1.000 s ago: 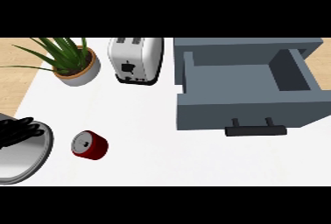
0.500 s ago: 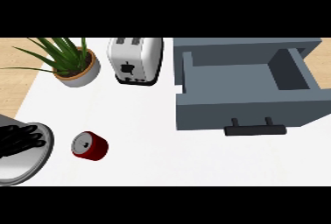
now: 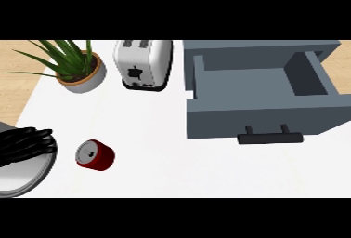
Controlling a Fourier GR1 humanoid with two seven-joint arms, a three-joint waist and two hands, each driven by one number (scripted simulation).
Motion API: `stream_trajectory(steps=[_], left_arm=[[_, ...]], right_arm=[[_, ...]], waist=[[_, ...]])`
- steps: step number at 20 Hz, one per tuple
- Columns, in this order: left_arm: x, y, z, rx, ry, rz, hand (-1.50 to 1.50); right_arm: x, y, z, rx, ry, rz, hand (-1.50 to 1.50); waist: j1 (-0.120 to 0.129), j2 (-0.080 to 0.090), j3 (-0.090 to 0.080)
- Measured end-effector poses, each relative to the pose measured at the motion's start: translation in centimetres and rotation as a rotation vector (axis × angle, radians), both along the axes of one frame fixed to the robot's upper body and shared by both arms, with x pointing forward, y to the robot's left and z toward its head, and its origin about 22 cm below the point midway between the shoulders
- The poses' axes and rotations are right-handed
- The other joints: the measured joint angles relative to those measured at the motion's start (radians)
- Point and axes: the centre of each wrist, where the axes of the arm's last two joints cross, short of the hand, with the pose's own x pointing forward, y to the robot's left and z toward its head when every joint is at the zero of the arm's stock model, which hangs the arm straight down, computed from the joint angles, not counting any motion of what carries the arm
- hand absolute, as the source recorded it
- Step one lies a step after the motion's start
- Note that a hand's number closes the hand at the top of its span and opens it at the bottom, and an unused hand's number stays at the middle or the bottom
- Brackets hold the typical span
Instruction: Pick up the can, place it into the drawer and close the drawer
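no readable text, labels or numbers anywhere

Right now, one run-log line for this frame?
phase: approach | left hand: open, left of can, apart | can: upright on counter | drawer: open | right hand: out of view

Single head view — steeply downward, over the counter [image 3: 171, 139]; drawer [image 3: 260, 83] upper right

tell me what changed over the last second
The left hand slid a little to the right, toward the can; it holds nothing. The can still stands upright on the counter, and the drawer stays open. Plant and toaster have not moved.
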Motion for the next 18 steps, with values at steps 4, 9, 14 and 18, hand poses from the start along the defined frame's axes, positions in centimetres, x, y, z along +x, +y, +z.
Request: stream_trajectory(steps=[4,9,14,18], left_arm=[[0.9,-0.2,-0.4,0.051,-0.004,0.011,-1.50],[2.3,-0.5,-3.1,0.064,0.005,0.062,-1.50],[3.0,-1.0,-5.9,0.079,0.009,0.095,-1.50],[4.0,-1.1,-8.0,0.104,0.019,0.146,-1.50]], right_arm=[[-0.6,-0.4,-0.3,-0.002,0.001,-0.001,-1.50],[-1.8,-1.1,0.0,-0.012,0.006,-0.010,-1.50],[-2.1,-1.5,0.0,-0.008,0.004,-0.027,-1.50],[-2.4,-2.0,0.4,-0.014,0.009,-0.022,-1.50]], waist=[[0.003,0.002,-0.001],[0.003,0.014,-0.016],[0.012,0.018,-0.023],[0.012,0.020,-0.024]])
